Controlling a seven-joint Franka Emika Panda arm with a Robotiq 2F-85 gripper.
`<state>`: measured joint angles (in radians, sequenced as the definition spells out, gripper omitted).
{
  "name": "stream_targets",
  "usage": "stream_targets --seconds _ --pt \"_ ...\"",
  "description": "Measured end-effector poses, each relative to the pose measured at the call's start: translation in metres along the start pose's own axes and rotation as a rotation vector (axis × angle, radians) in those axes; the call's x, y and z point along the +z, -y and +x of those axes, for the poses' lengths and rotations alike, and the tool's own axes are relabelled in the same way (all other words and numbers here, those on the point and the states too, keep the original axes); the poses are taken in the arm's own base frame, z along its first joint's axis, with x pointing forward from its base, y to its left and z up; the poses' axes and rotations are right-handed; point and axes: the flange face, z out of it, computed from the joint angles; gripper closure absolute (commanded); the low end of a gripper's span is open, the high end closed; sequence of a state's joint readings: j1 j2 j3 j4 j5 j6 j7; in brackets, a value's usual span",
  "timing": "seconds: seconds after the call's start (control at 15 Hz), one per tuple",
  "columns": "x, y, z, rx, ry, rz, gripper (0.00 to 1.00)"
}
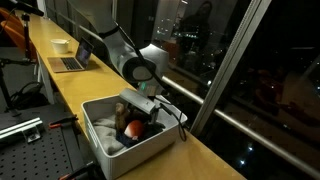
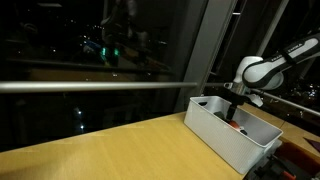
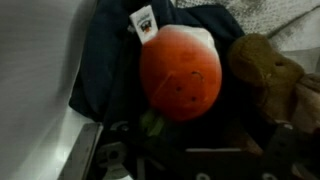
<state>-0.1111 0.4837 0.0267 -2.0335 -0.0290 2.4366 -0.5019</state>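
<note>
Well, in an exterior view the arm bends down into the white bin (image 1: 100,140) on the wooden counter (image 1: 205,160), and the claw (image 1: 134,116) hangs just above the orange plush toy (image 1: 132,128), which lies near the middle of the bin. A laptop (image 1: 72,60) sits well beyond the bin, farther along the counter.

From across the counter, in an exterior view, the claw (image 2: 236,112) dips below the bin's rim (image 2: 225,140); only a small red-orange spot (image 2: 237,127) shows inside, probably the toy.

The wrist view looks straight down at the toy (image 3: 180,70): round, bright orange, soft-looking, with a few dark marks on its skin and a white tag (image 3: 143,22) at its top edge. It rests on a dark blue cloth (image 3: 105,70), with a brown plush toy (image 3: 265,65) just beside it toward the bin's far side. The claw's fingers stand wide apart, gripping nothing.
</note>
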Motion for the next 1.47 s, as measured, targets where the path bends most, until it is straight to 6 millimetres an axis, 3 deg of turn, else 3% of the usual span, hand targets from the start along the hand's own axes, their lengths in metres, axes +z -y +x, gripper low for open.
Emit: stream_targets --seconds 0.2,0.27,0.33,0.47,0.67,1.0,1.2,1.47 --pt "0.011 -0.019 -0.015 0.061 0.064 0.054 0.00" --pt "0.016 -0.031 -0.025 0.086 0.081 0.061 0.25" --pt "0.021 -0.042 -0.036 0.111 0.094 0.065 0.26" --pt "0.032 -0.057 -0.053 0.148 0.112 0.074 0.42" --pt "0.038 -0.059 -0.059 0.158 0.123 0.084 0.64" --pt "0.027 -0.032 -0.033 0.104 0.100 0.081 1.00" --pt "0.007 -0.008 -0.014 0.066 0.076 0.060 0.96" --pt "-0.059 0.044 0.010 -0.009 0.044 -0.035 0.96"
